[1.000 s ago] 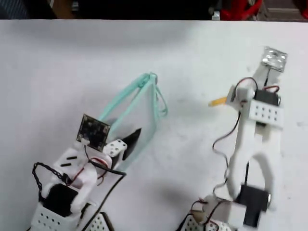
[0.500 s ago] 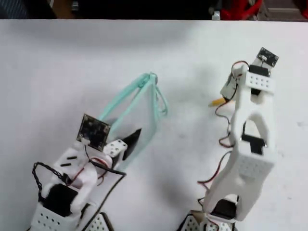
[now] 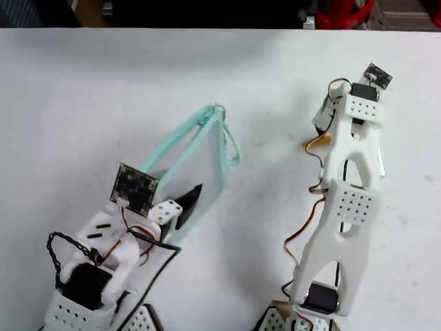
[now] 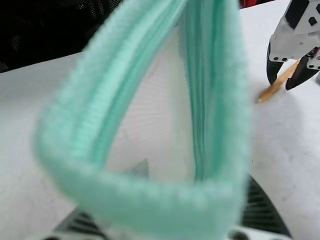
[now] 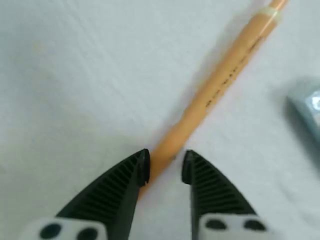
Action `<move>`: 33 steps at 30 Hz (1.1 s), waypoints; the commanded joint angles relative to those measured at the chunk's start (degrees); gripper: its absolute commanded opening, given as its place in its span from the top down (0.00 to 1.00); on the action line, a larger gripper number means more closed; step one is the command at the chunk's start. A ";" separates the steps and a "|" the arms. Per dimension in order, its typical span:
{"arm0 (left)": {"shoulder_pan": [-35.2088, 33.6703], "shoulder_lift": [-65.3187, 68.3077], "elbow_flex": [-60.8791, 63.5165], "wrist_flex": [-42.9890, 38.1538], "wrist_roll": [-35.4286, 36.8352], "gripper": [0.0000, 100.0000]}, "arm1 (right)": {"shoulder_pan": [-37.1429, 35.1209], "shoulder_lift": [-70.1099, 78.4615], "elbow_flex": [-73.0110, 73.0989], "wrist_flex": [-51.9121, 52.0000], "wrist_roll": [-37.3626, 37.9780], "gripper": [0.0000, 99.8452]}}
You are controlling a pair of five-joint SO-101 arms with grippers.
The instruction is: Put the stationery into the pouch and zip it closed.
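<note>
The pencil (image 5: 220,90) is straddled by the right gripper (image 5: 165,167). Its near end lies between the two black fingertips, which are parted only narrowly, one touching the shaft and the other just beside it. The rest of the shaft runs out ahead of the gripper, flat on the white table (image 3: 103,83). The pencil is seen to be slim and orange, with dark print along its side and a pale band near its far end. The pouch (image 4: 145,200) is gripped at its near end by the left gripper (image 3: 180,205), which is closed on it, and it stretches away from that gripper. It is a clear-sided pouch with a mint-green zip band, and its mouth is held open. In the left wrist view the open loop of the band is seen from close by, with the right gripper and pencil well beyond it. The high view shows the pouch's full length, but most of the pencil is hidden there by the right arm.
</note>
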 commanded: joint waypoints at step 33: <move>-0.13 -0.40 -0.35 -0.53 0.18 0.76 | 1.27 3.38 -18.46 9.54 23.91 0.63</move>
